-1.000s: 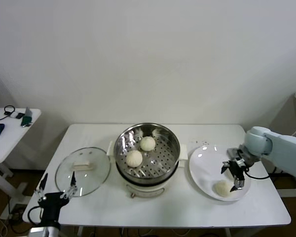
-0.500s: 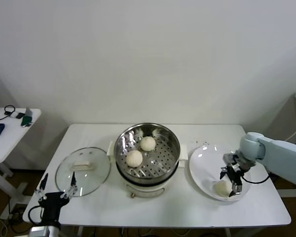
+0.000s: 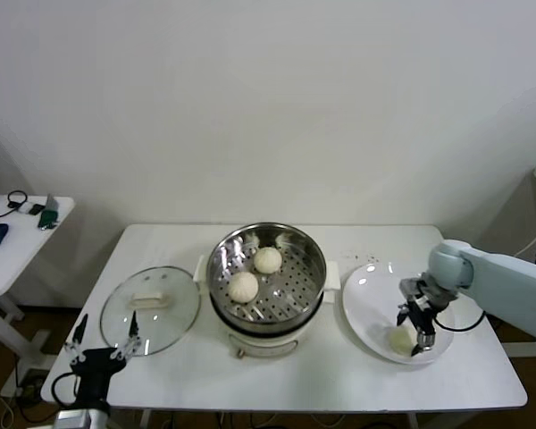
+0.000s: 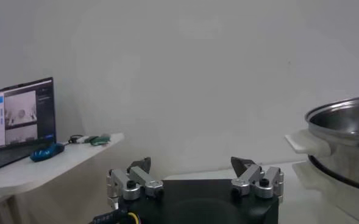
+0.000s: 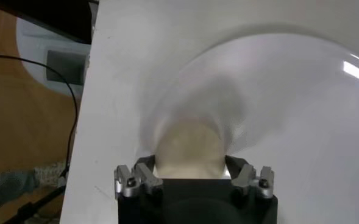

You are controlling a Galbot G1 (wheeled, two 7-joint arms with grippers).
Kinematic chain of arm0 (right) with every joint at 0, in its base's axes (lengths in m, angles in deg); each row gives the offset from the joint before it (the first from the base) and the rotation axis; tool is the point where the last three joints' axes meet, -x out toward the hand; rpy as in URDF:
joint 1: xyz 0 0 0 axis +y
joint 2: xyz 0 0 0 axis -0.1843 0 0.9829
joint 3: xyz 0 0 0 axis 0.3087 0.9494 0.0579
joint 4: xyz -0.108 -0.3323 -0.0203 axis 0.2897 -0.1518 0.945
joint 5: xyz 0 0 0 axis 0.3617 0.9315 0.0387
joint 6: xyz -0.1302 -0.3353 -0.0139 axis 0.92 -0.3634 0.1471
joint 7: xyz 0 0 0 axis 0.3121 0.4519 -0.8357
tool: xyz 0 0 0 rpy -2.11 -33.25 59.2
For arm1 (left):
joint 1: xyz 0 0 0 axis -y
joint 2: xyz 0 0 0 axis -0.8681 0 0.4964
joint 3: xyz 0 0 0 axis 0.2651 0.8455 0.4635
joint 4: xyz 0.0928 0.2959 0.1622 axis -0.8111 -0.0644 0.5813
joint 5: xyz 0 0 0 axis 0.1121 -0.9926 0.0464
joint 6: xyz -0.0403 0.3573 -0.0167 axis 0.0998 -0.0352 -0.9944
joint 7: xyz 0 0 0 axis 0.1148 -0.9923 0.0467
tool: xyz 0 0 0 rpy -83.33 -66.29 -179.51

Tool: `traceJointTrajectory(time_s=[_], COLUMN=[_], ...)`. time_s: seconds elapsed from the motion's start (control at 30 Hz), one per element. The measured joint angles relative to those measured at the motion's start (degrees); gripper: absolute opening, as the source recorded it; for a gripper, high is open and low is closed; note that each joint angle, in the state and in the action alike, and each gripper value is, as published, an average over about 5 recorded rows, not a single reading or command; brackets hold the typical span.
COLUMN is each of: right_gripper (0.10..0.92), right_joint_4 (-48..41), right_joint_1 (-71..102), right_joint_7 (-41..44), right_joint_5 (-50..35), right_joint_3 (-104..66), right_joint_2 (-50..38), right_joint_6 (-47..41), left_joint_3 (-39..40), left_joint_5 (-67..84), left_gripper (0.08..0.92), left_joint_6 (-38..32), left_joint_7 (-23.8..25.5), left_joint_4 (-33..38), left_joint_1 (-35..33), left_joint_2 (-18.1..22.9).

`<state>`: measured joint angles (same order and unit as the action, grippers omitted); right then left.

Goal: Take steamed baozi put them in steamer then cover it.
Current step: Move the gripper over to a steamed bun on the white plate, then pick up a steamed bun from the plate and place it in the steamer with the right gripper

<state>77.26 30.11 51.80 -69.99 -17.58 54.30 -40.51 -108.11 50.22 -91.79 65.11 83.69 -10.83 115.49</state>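
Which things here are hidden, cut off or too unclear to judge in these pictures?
- Right tool: in the right wrist view its own body hides the baozi's lower part, so contact cannot be judged.
- Head view: the same tool covers part of that baozi on the plate.
- Steamer: the left wrist view's edge cuts it.
- Fourth baozi: seen nowhere.
- Left tool: open, parked.

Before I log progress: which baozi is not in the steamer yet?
The baozi on the white plate, between the right gripper's open fingers. The other two baozi already sit in the steamer.
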Motion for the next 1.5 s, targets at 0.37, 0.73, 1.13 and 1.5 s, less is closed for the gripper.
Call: traceJointTrajectory(time_s=[0.37, 0.73, 1.13, 1.5], right_gripper=[0.729, 0.723, 0.721, 0.721], right_joint_4=[0.5, 2.7, 9.7, 9.2], right_joint_1=[-5.7, -26.1, -39.4, -34.6], right_joint_7=[1.7, 6.0, 9.8, 11.2], right_joint_5=[-0.2, -0.8, -0.6, 5.7], right_joint_3=[3.1, 12.9, 14.4, 9.5], right_joint_2=[1.6, 8.4, 19.8, 33.1], right_joint_6=[2.9, 14.8, 26.0, 32.6], left_joint_3=[0.0, 0.1, 0.4, 0.2], left_joint_5=[0.0, 0.4, 0.4, 0.7], left_gripper=[0.823, 0.823, 0.823, 0.823], left_joint_6=[-0.1, -0.3, -0.5, -0.6], left_joint_7=[0.0, 0.0, 0.1, 0.2], left_joint_4=[0.3, 0.7, 0.5, 0.5], left_joint_1=[-0.1, -0.3, -0.4, -0.9], left_joint_2=[0.0, 0.0, -0.1, -0.1])
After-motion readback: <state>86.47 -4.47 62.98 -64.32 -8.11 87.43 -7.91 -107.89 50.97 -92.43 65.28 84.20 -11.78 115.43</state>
